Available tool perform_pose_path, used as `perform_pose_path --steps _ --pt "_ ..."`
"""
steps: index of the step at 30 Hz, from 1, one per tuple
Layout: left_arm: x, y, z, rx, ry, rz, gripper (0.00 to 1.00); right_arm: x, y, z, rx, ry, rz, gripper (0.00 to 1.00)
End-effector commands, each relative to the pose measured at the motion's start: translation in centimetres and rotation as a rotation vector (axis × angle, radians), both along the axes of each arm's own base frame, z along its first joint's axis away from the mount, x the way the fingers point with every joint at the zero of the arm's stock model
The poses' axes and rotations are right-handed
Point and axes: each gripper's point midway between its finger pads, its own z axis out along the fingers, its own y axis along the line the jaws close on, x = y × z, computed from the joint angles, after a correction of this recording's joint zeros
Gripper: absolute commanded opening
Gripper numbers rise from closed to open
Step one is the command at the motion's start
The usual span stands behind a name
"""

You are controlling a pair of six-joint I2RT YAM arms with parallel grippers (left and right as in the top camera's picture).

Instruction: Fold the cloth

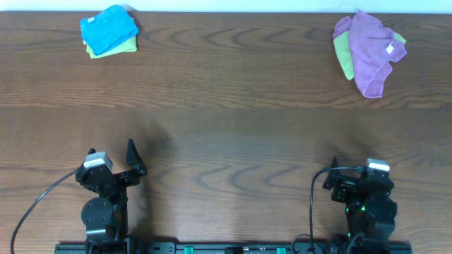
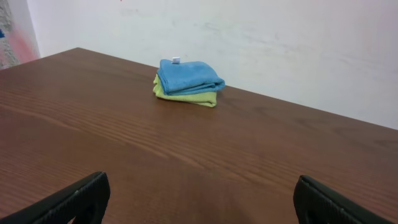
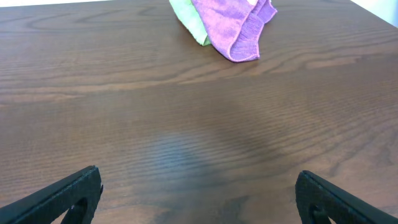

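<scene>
Dark wood-grain bench [image 1: 226,106] against white wall [image 2: 280,50], the cloth [image 1: 108,28] folded atop a green cloth [image 1: 126,46] at the bench's far edge, left gripper [image 2: 202,190] and right gripper [image 3: 199,186] both spread wide, holding nothing.

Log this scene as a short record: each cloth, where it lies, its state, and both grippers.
blue cloth: far left of the table, looks folded, on top of a stack
lime-green cloth: folded, directly under the blue cloth
purple cloth: far right, crumpled, unfolded
green cloth: partly under the purple cloth, its left edge showing
left gripper: open, empty, near edge, far from the cloths
right gripper: open, empty, near edge, far from the cloths
</scene>
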Motion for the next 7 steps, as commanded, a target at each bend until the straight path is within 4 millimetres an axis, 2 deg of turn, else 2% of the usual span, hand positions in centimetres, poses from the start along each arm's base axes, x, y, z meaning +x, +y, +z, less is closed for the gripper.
perform_pose_path --steps 1,7 --pt "-0.02 0.12 -2.04 0.015 0.05 0.003 0.95 0.05 0.31 -0.24 -0.011 0.001 0.022 0.99" --pt "-0.02 0.12 -2.04 0.015 0.05 0.003 0.95 0.05 0.31 -0.24 -0.011 0.001 0.022 0.99"
